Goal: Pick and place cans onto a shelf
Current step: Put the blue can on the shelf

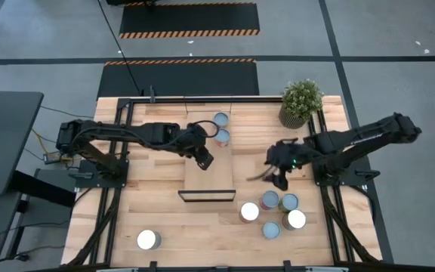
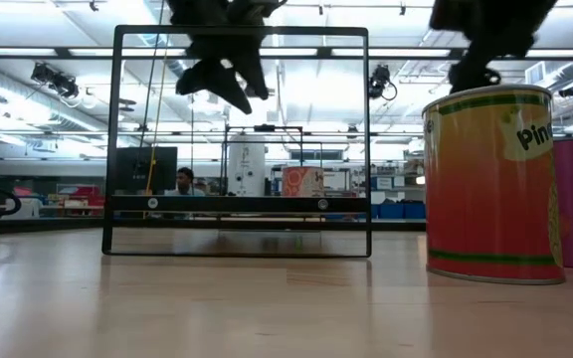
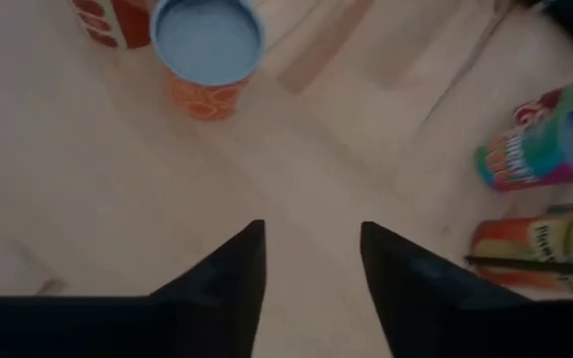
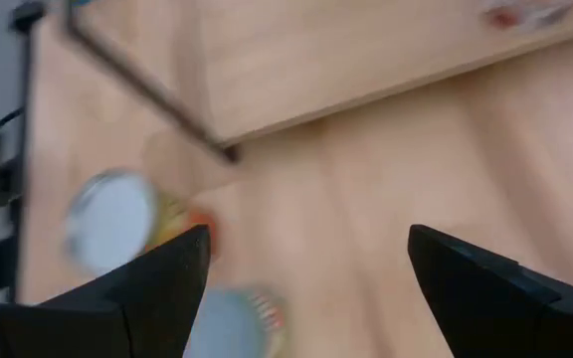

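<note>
The shelf (image 1: 208, 170) is a long light-wood board with black wire ends, lying at the table's middle. Two cans (image 1: 221, 119) (image 1: 222, 137) stand upright on its far end; one with a pale blue top shows in the left wrist view (image 3: 210, 40). My left gripper (image 1: 205, 159) hovers open and empty above the shelf's middle (image 3: 311, 268). Several cans stand in a cluster on the table right of the shelf's near end (image 1: 270, 200). My right gripper (image 1: 278, 178) is wide open and empty (image 4: 306, 278), just on the far side of that cluster and above it. One can (image 1: 149, 239) stands alone near left.
A potted green plant (image 1: 300, 102) stands at the table's far right corner. In the low view a yellow-and-orange can (image 2: 490, 184) stands close on the right, and the shelf's black wire end frame (image 2: 237, 251) stands across the middle.
</note>
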### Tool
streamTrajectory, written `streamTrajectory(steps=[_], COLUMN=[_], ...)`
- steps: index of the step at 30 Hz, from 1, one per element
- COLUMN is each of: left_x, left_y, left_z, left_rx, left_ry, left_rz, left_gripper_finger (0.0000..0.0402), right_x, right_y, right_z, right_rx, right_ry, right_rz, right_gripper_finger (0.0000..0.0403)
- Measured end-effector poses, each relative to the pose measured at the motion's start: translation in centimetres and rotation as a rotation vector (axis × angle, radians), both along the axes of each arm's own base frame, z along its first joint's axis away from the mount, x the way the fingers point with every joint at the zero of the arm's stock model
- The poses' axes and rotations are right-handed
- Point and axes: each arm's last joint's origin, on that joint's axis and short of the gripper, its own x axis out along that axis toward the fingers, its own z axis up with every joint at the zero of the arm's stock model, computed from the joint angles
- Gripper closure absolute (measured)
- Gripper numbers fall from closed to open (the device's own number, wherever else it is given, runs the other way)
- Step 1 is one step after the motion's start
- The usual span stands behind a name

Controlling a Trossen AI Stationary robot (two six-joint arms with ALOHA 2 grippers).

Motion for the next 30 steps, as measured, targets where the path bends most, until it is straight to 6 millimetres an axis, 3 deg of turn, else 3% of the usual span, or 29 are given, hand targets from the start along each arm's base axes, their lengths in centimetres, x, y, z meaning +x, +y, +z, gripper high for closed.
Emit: streamTrajectory(steps=[5, 9, 13, 23, 30], left_x=[0.8, 1.4, 1.4, -0.8, -1.5], left_y=[-0.7, -1.4, -1.9, -2.2, -4.1], left_z=[0.6, 1.2, 1.7, 5.0, 5.8], left_rx=[-0.034, -0.051, -0.087, -0.130, -0.150], left_ry=[-0.105, -0.191, -0.235, -0.353, -0.366], left_rz=[-0.029, -0.044, -0.090, -0.150, -0.218], left_gripper_finger=[0.0177, 0.0169, 0.0178, 0.0217, 0.0219], right_x=[-0.7, -0.9, -1.0, -1.1, -1.8], right_y=[2.7, 4.3, 5.6, 7.5, 7.5], right_z=[-0.1, -0.1, 0.2, 1.6, 1.0], right_rx=[-0.009, -0.058, -0.081, -0.130, 0.057], right_ry=[0.005, -0.011, -0.001, 0.175, 0.331], right_rz=[0.104, 0.148, 0.173, 0.064, -0.103], right_gripper_finger=[0.0054, 0.0054, 0.0054, 0.0054, 0.0054])
